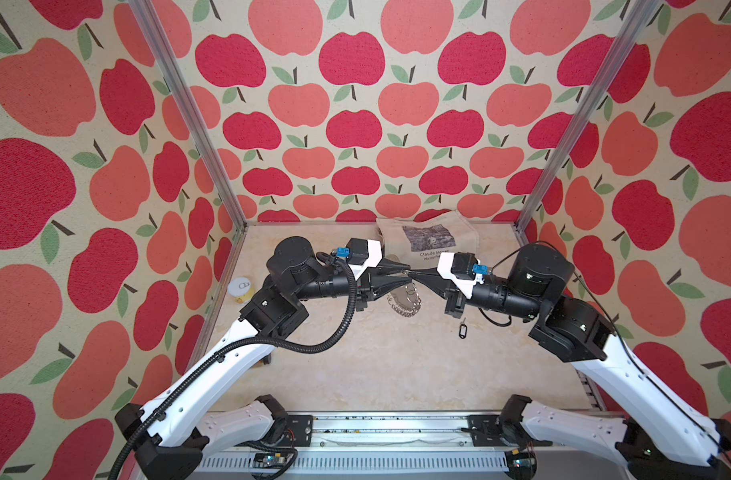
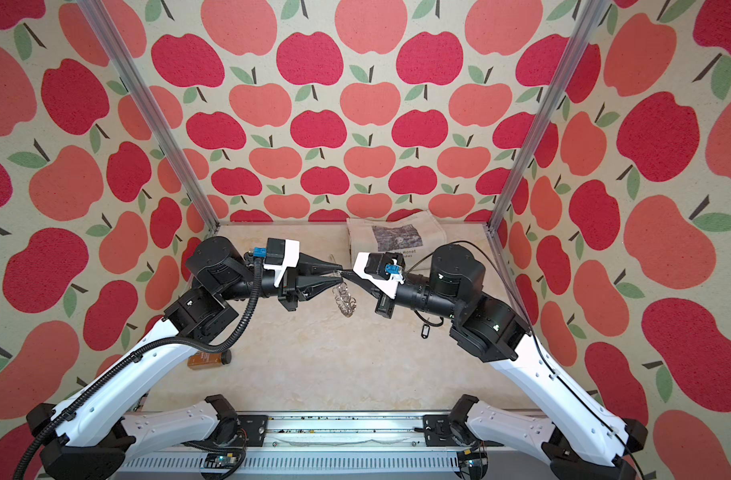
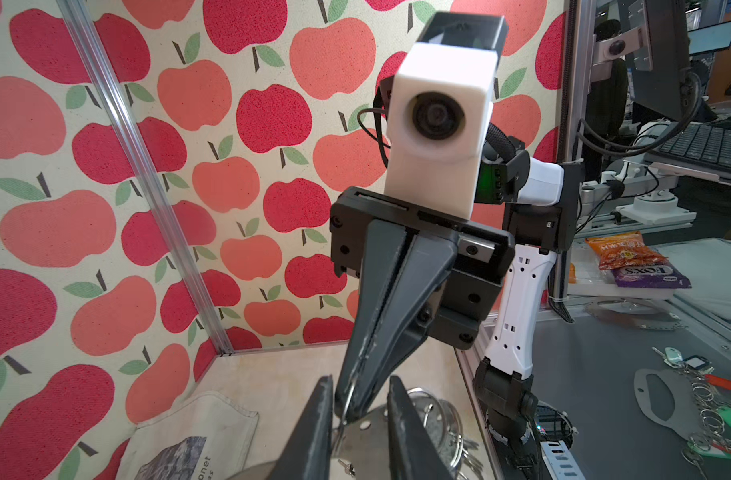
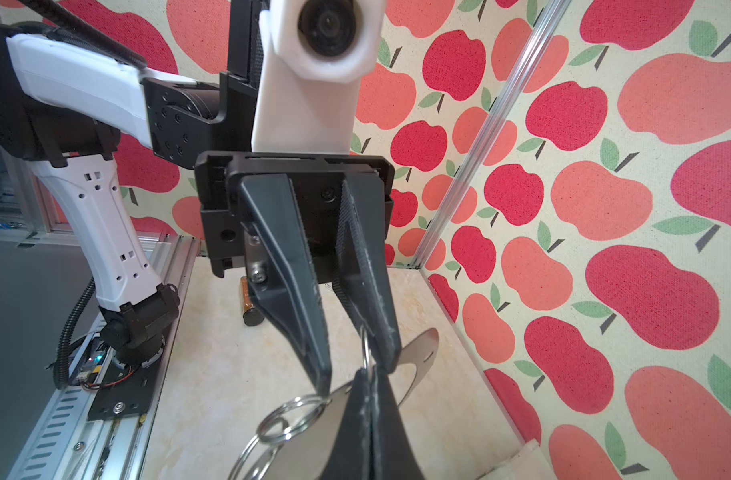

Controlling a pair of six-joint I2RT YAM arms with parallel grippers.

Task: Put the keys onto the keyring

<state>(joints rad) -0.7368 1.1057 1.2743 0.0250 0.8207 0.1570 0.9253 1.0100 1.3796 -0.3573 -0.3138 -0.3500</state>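
Centrally, flat crescent keyring (image 1: 403, 298), silver-ringed; keys (image 1: 462, 331) black-tagged, oblong.

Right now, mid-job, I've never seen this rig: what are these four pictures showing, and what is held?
Two robot arms, each ending in a two-fingered pincer. Two pictures look down from above, nearly alike; two come from cameras on the wrists. The right pincer is shut on a silver ring of the keyring, which hangs from it. The left pincer is open, its fingers either side of that ring. The keys lie apart on the table. Also there: yellow can, tote bag, amber bottle.
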